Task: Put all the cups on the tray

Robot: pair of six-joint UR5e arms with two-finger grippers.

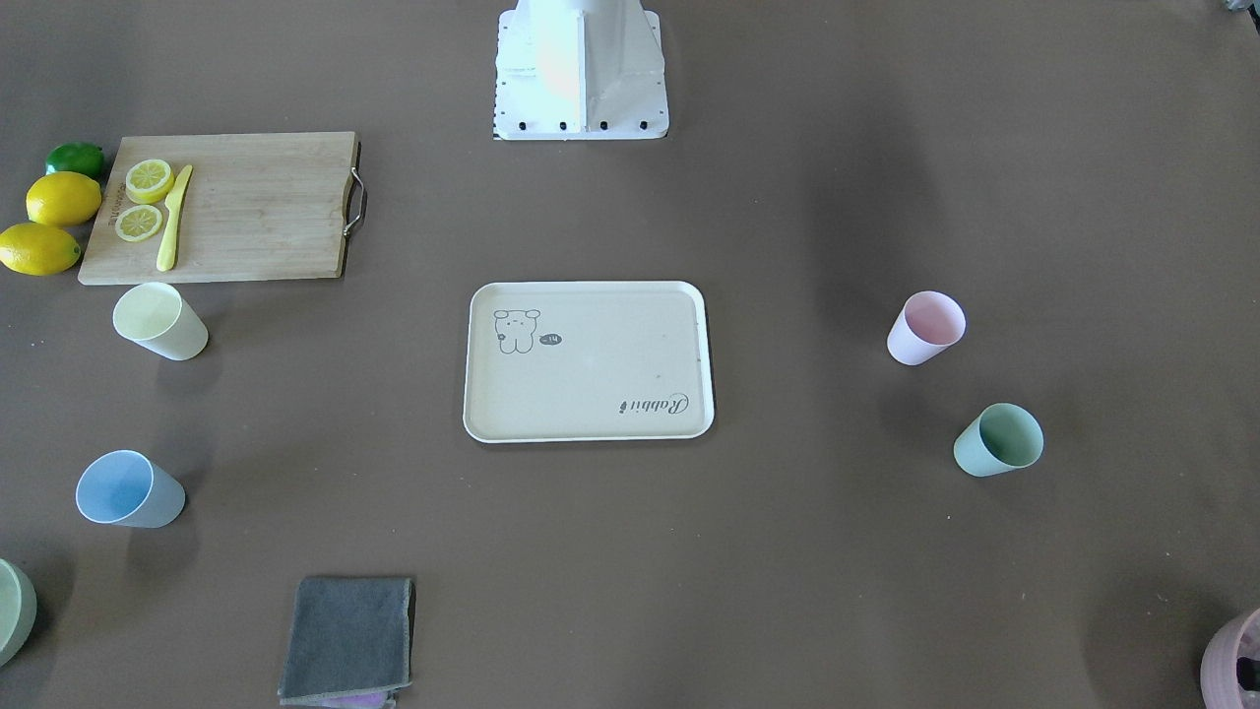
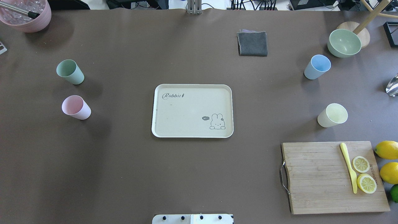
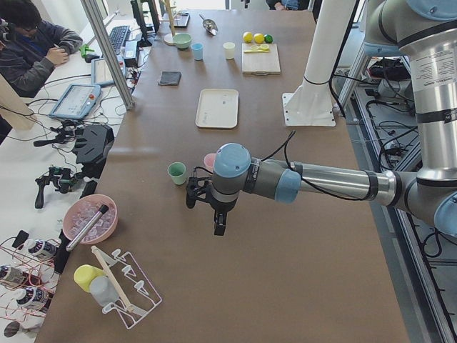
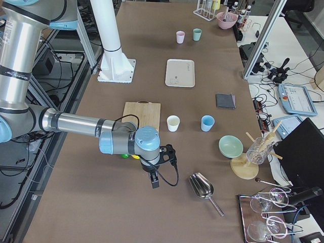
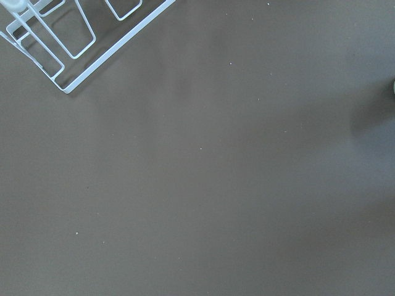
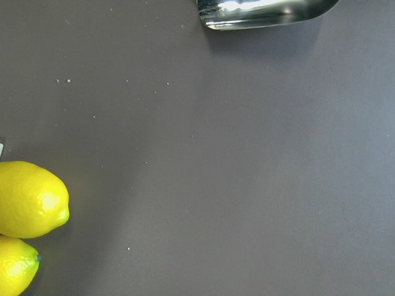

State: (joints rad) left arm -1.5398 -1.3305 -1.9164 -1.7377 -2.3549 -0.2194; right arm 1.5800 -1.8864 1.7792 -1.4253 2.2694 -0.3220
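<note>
The cream tray (image 2: 186,124) lies empty at the table's middle. The mint green cup (image 2: 70,72) and the pink cup (image 2: 76,107) stand upright to its left in the overhead view. The light blue cup (image 2: 317,67) and the pale yellow cup (image 2: 332,115) stand upright to its right. My left gripper (image 3: 220,227) shows only in the exterior left view, hanging over bare table beyond the green and pink cups. My right gripper (image 4: 153,182) shows only in the exterior right view, over bare table near the lemons. I cannot tell whether either is open or shut.
A wooden cutting board (image 2: 317,177) with lemon slices and a yellow knife lies at the near right, with lemons (image 2: 387,150) beside it. A sage bowl (image 2: 344,43), a grey cloth (image 2: 252,43), a pink pot (image 2: 26,14), a metal scoop (image 4: 202,187) and a wire rack (image 3: 128,289) stand around the edges.
</note>
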